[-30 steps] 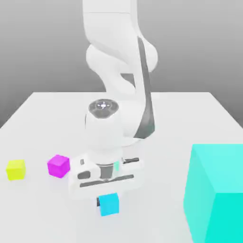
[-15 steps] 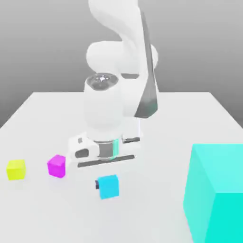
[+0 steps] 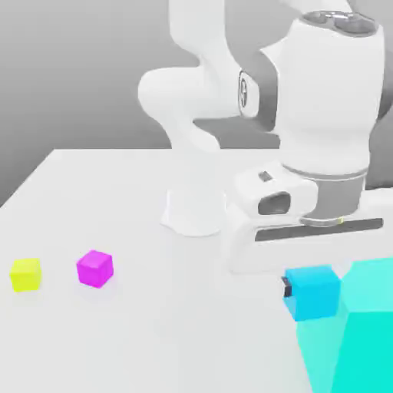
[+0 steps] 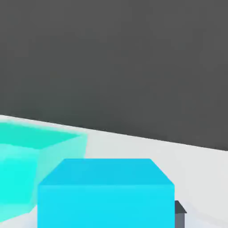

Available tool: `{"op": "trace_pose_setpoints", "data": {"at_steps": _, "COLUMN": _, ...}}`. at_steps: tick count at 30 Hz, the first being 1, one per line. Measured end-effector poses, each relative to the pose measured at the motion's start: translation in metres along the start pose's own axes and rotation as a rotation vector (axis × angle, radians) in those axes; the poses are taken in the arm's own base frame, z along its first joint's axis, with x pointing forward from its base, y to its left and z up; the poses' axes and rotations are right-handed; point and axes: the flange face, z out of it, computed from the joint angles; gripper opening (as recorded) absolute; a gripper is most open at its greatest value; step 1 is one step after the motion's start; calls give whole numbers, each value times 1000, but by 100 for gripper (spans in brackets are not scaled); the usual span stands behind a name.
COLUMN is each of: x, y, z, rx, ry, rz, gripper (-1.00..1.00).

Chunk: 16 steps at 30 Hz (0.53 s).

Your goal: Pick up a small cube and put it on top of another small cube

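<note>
Bright light washes the tabletop [image 3: 192, 338] nearly white around the claw [image 3: 311, 293]. Behind it, the grey backdrop [image 3: 77, 69] darkens downward.

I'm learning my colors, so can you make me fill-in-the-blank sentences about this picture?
The gripper is holding a ____ cube. 
The biggest cube is ____. 
The cube nearest the yellow cube is ____. 
The robot's arm is mostly ____.

Missing words: blue; turquoise; magenta; white.

Exterior view: pale, plain bench [image 3: 176, 338] across lower frame, far edge straight. Grey gradient backdrop [image 3: 77, 69] behind, lighter toward top. Bright, even light.
</note>
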Motion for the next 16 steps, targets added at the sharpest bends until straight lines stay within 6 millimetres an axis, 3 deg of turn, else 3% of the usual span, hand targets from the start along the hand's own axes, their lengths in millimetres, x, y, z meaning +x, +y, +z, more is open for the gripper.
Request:
{"op": "trace_pose_setpoints", "data": {"at_steps": 4, "x": -39, "y": -53, "z": -48, "rx": 12, "ry": -18, "rz": 25, "gripper": -100}}
{"op": "trace_pose_setpoints", "data": {"at_steps": 8, "x": -90, "y": -96, "z": -90, "rx": -14, "ry": -25, "rz": 54, "gripper": -100}}
{"op": "trace_pose_setpoints", "data": {"at_steps": 10, "x": -91, "y": -97, "z": -74, "rx": -39, "ry": -12, "rz": 76, "gripper": -100}}
{"op": "trace_pose_setpoints", "data": {"at_steps": 12, "x": -92, "y": -96, "z": -42, "rx": -46, "ry": -9, "rz": 83, "gripper": -100}}
{"op": "trace_pose_setpoints", "data": {"at_steps": 13, "x": -92, "y": -95, "z": -31, "rx": -47, "ry": -9, "rz": 83, "gripper": 100}}
{"op": "trace_pose_setpoints", "data": {"at_steps": 16, "x": -92, "y": -95, "z": -31, "rx": -47, "ry": -9, "rz": 83, "gripper": 100}}
